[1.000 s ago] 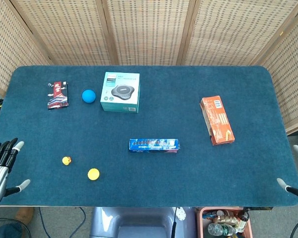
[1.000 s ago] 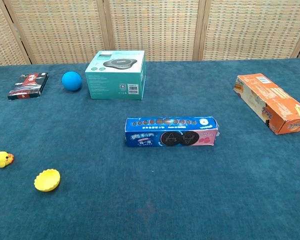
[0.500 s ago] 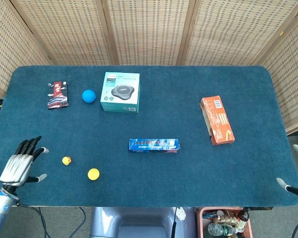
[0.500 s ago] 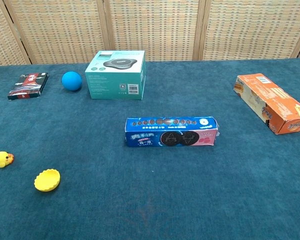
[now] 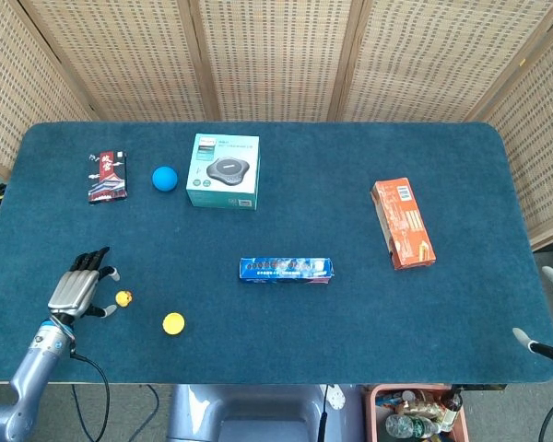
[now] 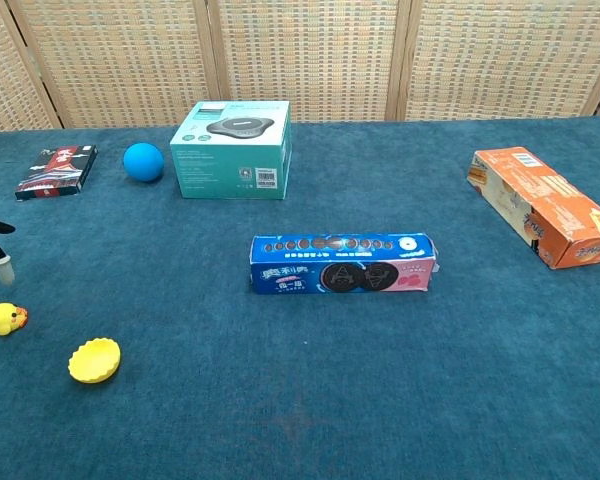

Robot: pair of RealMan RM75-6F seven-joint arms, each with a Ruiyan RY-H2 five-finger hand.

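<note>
- Now the left hand (image 5: 76, 287) is hovering just beside the yellow duck (image 5: 123, 298), fingers spread and holding nothing.
- Nearby, the duck is sitting on the blue table (image 5: 350, 212), close to the yellow cup (image 5: 173, 323).
- Meanwhile the right hand (image 5: 551, 318) is showing only partly at the table's right edge; its fingers look apart.

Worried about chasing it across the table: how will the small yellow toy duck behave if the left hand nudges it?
The small yellow toy duck looks tiny and rounded, so probably light and apt to tip or skid. The left hand has spread fingers beside it; the blue cloth may slow sliding.
</note>
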